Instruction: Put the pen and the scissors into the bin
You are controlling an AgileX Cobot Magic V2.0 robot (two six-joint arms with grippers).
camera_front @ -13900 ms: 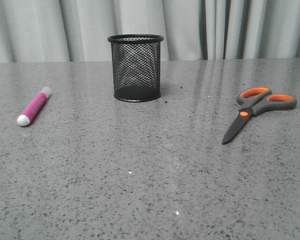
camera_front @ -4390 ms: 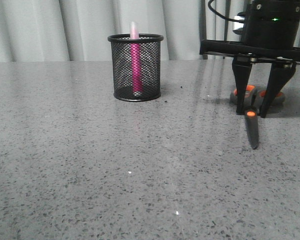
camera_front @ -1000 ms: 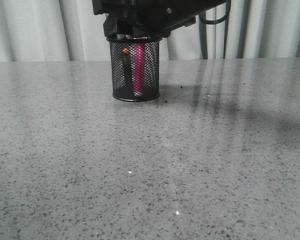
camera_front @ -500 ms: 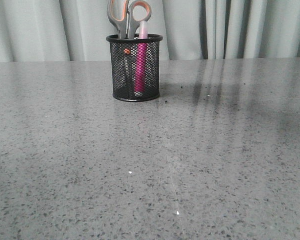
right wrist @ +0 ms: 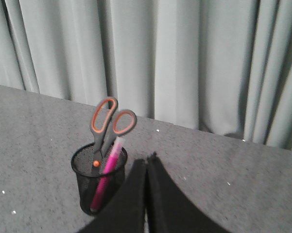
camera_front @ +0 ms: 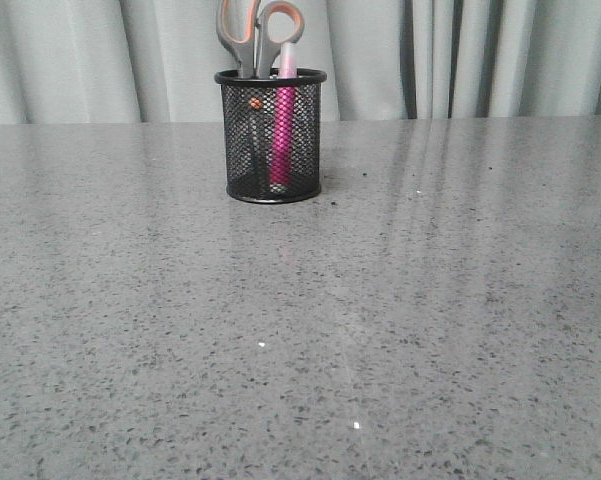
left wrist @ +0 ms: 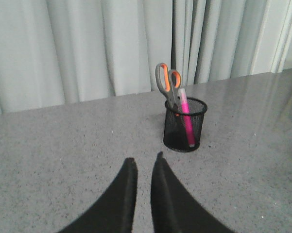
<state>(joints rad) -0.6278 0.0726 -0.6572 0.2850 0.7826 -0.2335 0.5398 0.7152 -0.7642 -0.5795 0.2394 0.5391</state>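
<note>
The black wire-mesh bin (camera_front: pixel 270 140) stands upright at the back of the table, left of centre. The pink pen (camera_front: pixel 282 125) stands in it with its pale cap above the rim. The scissors (camera_front: pixel 259 32) stand in it blades down, grey-and-orange handles above the rim. No gripper shows in the front view. In the left wrist view my left gripper (left wrist: pixel 145 158) is empty, jaws a narrow gap apart, well short of the bin (left wrist: pixel 184 130). In the right wrist view my right gripper (right wrist: pixel 149 158) is shut and empty, beside the bin (right wrist: pixel 86 189) and above table level.
The grey speckled table (camera_front: pixel 380 300) spreads wide around the bin. A pale pleated curtain (camera_front: pixel 480 60) hangs behind the table's far edge.
Earlier the right arm hung over the bin with the scissors going in. It has left the front view, and the scissors stand free in the bin beside the pen.
</note>
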